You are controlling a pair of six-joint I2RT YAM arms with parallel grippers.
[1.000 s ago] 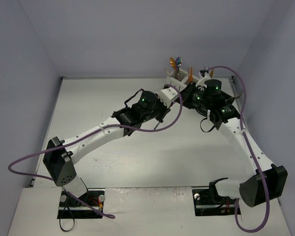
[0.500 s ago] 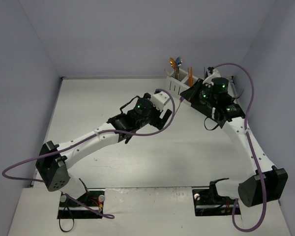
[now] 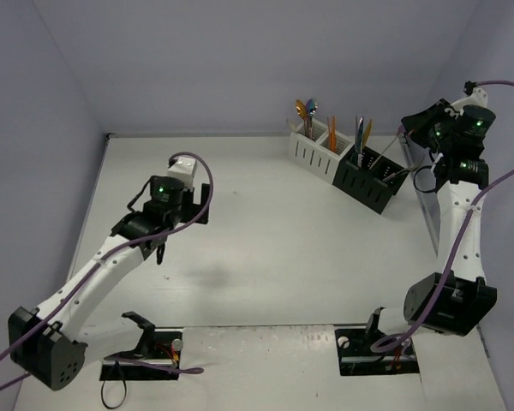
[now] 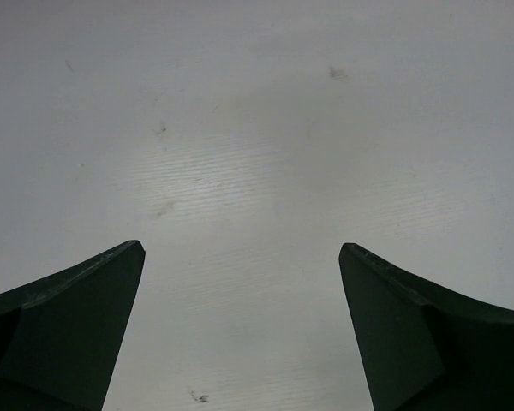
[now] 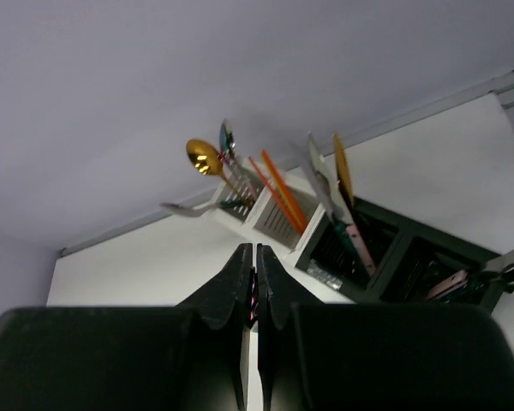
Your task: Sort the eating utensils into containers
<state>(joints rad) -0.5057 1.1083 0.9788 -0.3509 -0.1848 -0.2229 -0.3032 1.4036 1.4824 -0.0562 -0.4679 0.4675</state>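
Nearest to us, at the lower left of the top view, the left arm reaches out over the bare tabletop (image 3: 265, 248). Its wrist view shows the left fingers (image 4: 68, 330) spread wide, pointing down at plain white surface with nothing between them. We take that as a resting pose, since no utensil lies under them.

Further back, at the right edge of the frame, the right arm stands tall. The right fingers (image 5: 229, 295) are pressed together with only a thin seam between them and they hold a thin utensil. From that height the wrist camera looks down on the containers, which suits checking them more than picking.

Farthest off, at the upper centre-right against the wall, the white caddy (image 3: 311, 147) and the black caddy (image 3: 370, 181) sit joined in a slanting row. The utensils (image 3: 306, 111) stand in their compartments with the heads up. The narrow slots keep them nearly upright, though a silver fork (image 5: 188, 208) leans out low over the white end. A gold spoon (image 5: 201, 155) and two copper-orange pieces (image 5: 278, 193) are in the white caddy, and a pink piece (image 5: 450, 282) is in the black one.

We see nothing loose on the tabletop, so the sorting looks close to finished.

We can read no brand, label or writing anywhere (only green lights on the arm joints).
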